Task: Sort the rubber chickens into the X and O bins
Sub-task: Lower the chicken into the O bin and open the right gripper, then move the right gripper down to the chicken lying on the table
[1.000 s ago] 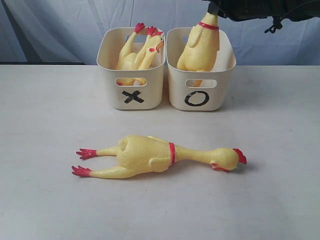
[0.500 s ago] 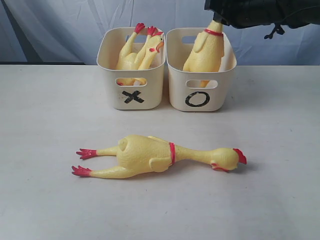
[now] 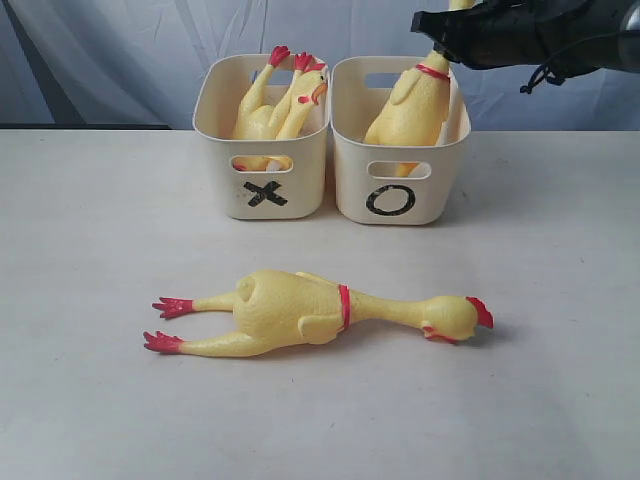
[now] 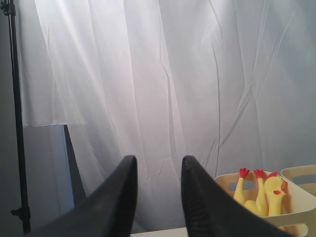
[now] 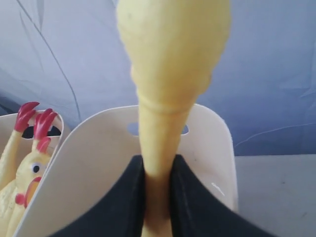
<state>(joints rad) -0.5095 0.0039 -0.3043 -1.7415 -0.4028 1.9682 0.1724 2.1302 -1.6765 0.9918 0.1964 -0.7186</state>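
A large rubber chicken [image 3: 412,105] hangs body-down in the O bin [image 3: 400,140], its neck pinched by my right gripper [image 3: 440,40], which is shut on it above the bin. In the right wrist view the neck [image 5: 160,148] runs between the black fingers [image 5: 126,197] over the O bin [image 5: 207,148]. Two smaller chickens [image 3: 280,100] stand in the X bin [image 3: 262,140]. Another large chicken [image 3: 310,310] lies on its side on the table in front. My left gripper [image 4: 158,170] is open and empty, off the exterior view; its view shows the X bin [image 4: 266,197].
The white table [image 3: 100,250] runs wide on both sides of the lying chicken. A pale draped curtain [image 3: 120,60] hangs behind the bins. A black stand pole [image 4: 15,113] is at the edge of the left wrist view.
My right gripper has come down and slightly right with the large chicken, so its body sits lower inside the O bin. The chicken on the table has not moved.
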